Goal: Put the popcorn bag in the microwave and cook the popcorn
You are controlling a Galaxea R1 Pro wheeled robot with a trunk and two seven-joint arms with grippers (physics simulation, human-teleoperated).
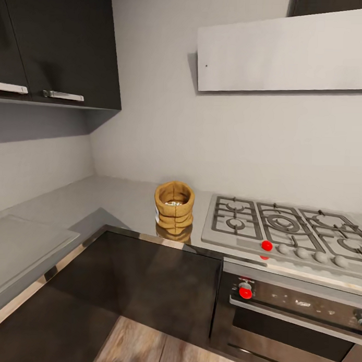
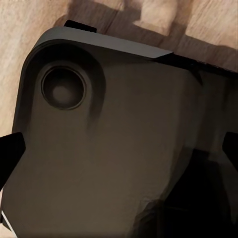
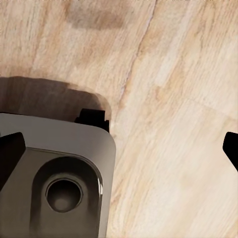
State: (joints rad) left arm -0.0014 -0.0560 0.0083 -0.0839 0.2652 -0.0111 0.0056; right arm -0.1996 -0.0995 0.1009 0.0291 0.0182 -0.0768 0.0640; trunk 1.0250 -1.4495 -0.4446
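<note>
Popcorn bag [image 1: 174, 207] upright on the countertop [image 1: 117, 199], well away from both fingers. Left fingers [image 2: 11, 151] and right fingers [image 3: 11, 148] spread wide over the floor [image 3: 173, 124], holding nothing.

A: What sort of place is this?

B: A home kitchen. A grey steel countertop [image 1: 112, 199] turns a corner beneath dark wall cabinets [image 1: 60, 46]; a gas hob [image 1: 289, 229] sits at right above a built-in oven [image 1: 291, 315], over wood flooring [image 1: 144, 346].
</note>
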